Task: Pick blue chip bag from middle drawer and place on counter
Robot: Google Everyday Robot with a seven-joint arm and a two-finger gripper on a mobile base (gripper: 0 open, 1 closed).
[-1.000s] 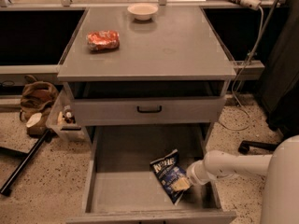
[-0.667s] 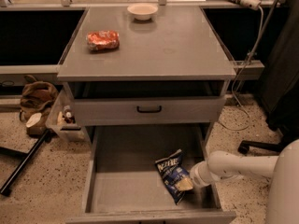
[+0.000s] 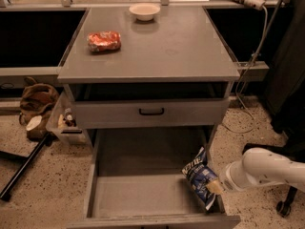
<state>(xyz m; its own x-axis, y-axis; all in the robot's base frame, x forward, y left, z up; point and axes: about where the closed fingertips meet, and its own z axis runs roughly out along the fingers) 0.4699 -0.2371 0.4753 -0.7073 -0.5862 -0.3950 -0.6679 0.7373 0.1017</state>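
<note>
Here the robot's gripper [image 3: 215, 186] reaches in from the right, clamped on the glossy dark blue chip bag [image 3: 199, 174], which tilts upright at the near right side of the open deep grey metal middle drawer [image 3: 138, 194].

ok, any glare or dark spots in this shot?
Camera view: counter evenly lit, small glints on the red bag; drawer dim, darkest at the back; blue bag lettering shows white, gripper at its right edge.
</note>
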